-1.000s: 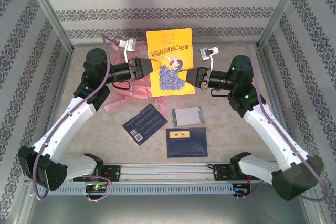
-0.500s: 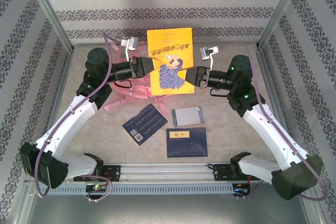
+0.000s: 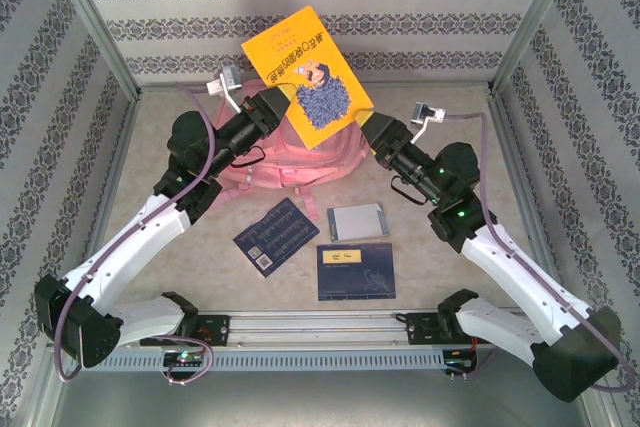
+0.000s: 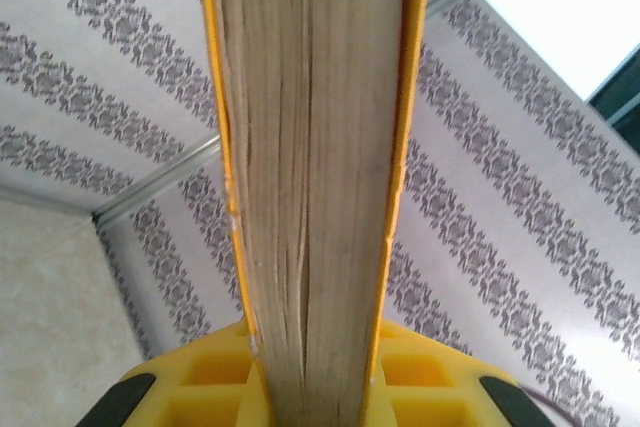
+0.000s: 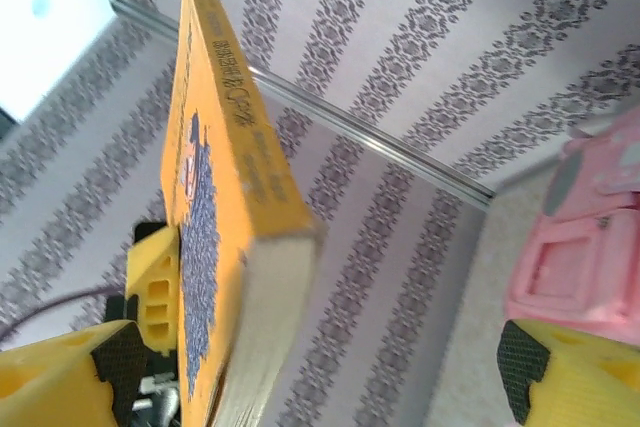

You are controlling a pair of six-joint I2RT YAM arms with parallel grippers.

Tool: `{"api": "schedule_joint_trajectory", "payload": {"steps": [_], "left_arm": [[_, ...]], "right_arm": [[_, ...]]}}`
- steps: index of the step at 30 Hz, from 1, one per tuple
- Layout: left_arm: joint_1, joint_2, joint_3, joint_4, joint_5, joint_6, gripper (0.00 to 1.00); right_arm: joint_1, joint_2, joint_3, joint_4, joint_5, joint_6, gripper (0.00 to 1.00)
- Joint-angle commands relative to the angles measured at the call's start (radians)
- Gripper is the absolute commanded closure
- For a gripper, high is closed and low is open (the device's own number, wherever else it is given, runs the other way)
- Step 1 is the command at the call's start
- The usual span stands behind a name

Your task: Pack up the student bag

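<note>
My left gripper is shut on the left edge of a thick yellow book and holds it tilted in the air above the student bag, a pink backpack lying on the table. In the left wrist view the book's page edge stands clamped between the gripper's yellow fingers. My right gripper hangs open just right of the book's lower corner, apart from it. The right wrist view has the book at left, the bag at right, and the gripper's fingers spread wide.
In front of the bag lie a dark blue booklet, a grey flat case and a dark blue book. Patterned walls and metal frame posts close in the table on three sides.
The right gripper has opened, let go of the yellow book and drawn back to the right. The left arm has lifted the book and tilted it toward the back wall.
</note>
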Motion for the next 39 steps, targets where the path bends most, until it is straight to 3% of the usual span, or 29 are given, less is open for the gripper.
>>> {"api": "schedule_joint_trajectory", "payload": {"steps": [1,6,10,12,18,19,21,24,26,29,32,36,39], "left_arm": [[-0.030,0.001,0.025,0.191,-0.089,-0.053,1.00],[-0.055,0.004,0.019,0.189,-0.099,-0.053,1.00],[-0.065,0.001,0.019,0.153,-0.095,-0.042,1.00],[-0.070,0.000,0.023,0.130,-0.097,-0.033,1.00],[-0.083,0.002,0.041,0.031,-0.089,-0.006,1.00],[-0.083,-0.002,0.047,-0.015,-0.097,-0.001,0.97],[-0.082,-0.013,0.066,-0.114,-0.120,0.030,0.75],[-0.071,0.013,0.181,-0.350,-0.112,0.147,0.42],[-0.069,0.087,0.330,-0.579,-0.096,0.249,0.30],[-0.068,0.296,0.644,-0.999,-0.080,0.422,0.29],[-0.064,0.549,0.976,-1.381,-0.141,0.494,0.30],[-0.062,0.789,1.267,-1.588,-0.189,0.535,0.31],[-0.059,0.905,1.385,-1.626,-0.246,0.562,0.31]], "right_arm": [[0.034,0.051,0.014,0.174,0.080,0.079,0.07],[0.067,0.141,0.073,0.269,0.049,0.110,0.08],[0.084,0.204,0.123,0.317,0.022,0.117,0.18],[0.089,0.223,0.131,0.329,0.025,0.134,0.29],[0.092,0.224,0.097,0.324,0.090,0.133,0.90],[0.085,0.213,0.092,0.299,0.097,0.123,0.94],[0.062,0.173,0.073,0.223,0.111,0.103,1.00],[-0.004,0.087,0.054,0.000,0.122,0.040,1.00],[-0.051,0.019,0.066,-0.217,0.120,-0.035,1.00],[-0.094,-0.061,0.118,-0.589,0.166,-0.199,1.00],[-0.108,-0.093,0.172,-0.911,0.264,-0.349,1.00],[-0.156,-0.155,0.120,-1.032,0.316,-0.381,1.00],[-0.190,-0.189,0.094,-1.078,0.321,-0.385,1.00]]}}
